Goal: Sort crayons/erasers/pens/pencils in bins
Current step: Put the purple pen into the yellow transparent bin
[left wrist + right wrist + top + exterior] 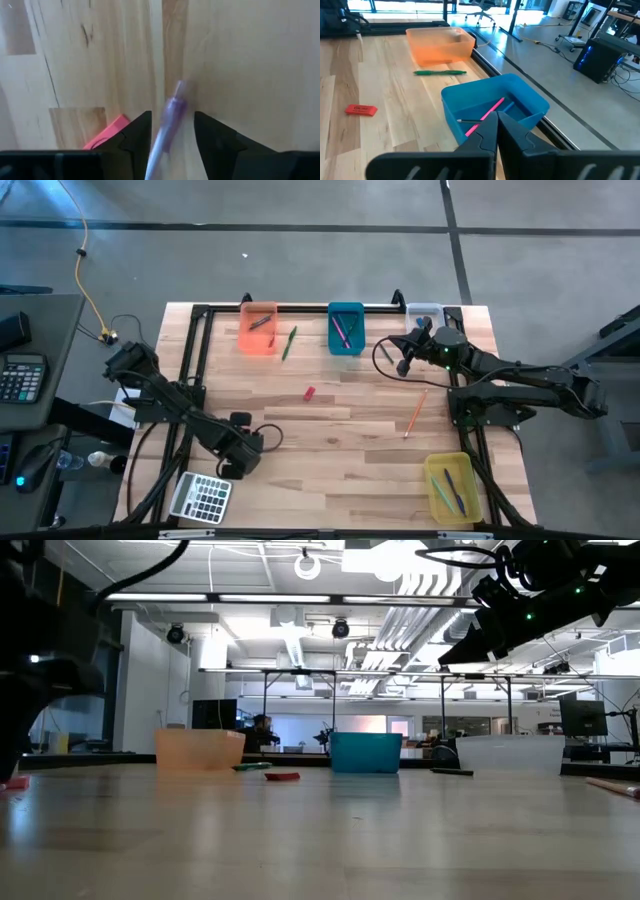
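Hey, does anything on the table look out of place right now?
Yes. A green pencil, a red eraser and an orange pencil lie loose on the table, outside the bins. A calculator sits at the near-left corner.

Overhead, table-level, two wrist close-ups — shared tabletop [340,420]

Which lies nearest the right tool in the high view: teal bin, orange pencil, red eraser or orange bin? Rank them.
From the right tool:
1. Teal bin.
2. Orange pencil.
3. Red eraser, mid-table.
4. Orange bin, far rail.
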